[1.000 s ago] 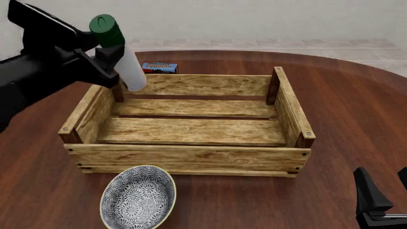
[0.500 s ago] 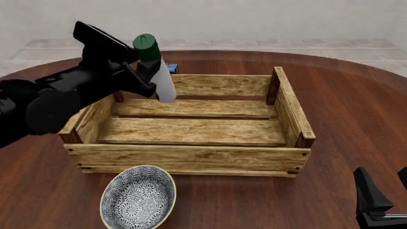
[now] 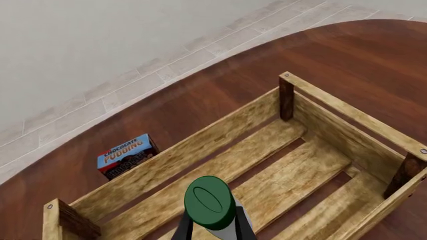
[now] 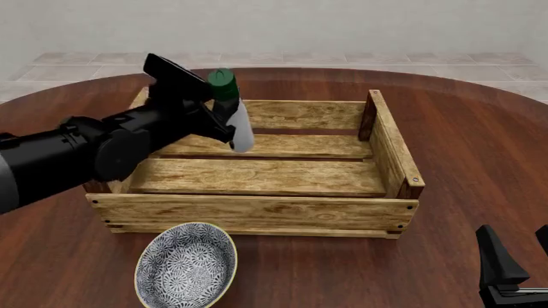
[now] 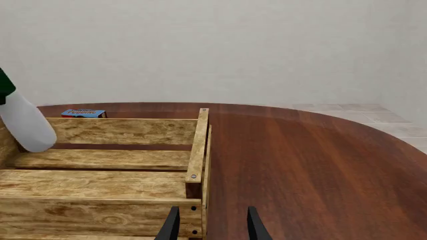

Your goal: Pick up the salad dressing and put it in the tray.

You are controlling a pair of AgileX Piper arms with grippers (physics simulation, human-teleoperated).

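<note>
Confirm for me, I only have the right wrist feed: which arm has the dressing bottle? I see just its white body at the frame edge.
Observer: The left end effector holds the salad dressing, tilted, cap up.
Operator: Is it over the tray?
Observer: Yes, in the front view it hangs above the tray, towards its back left, not yet set down.
Operator: Anything near the tray I can't see?
Observer: A patterned bowl sits on the table in front of the tray's near wall, left side.
</note>
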